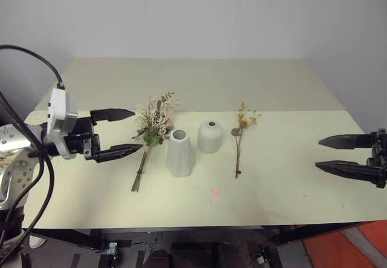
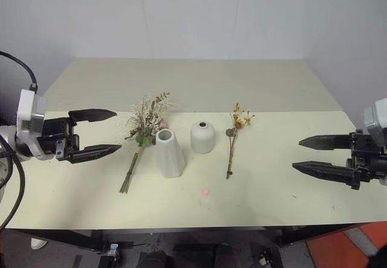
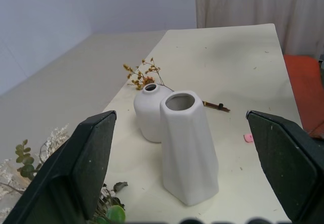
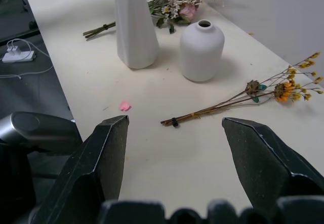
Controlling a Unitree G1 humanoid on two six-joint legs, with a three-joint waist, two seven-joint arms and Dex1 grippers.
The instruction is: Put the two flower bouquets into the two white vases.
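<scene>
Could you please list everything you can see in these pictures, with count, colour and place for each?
bushy bouquet: one, pink, cream and green, lying on the table left of the taller vase.
taller vase: one, white, upright near the table's middle.
shorter vase: one, white, upright just right of the taller vase and behind it.
thin sprig: one, yellow-orange blossoms on brown stems, lying right of the shorter vase.
pink scrap: one, small, on the table in front of the vases.
table: one, pale cream, under everything.
left gripper: one, black fingers, open, left of the bushy bouquet.
right gripper: one, black fingers, open, over the table's right edge.
</scene>
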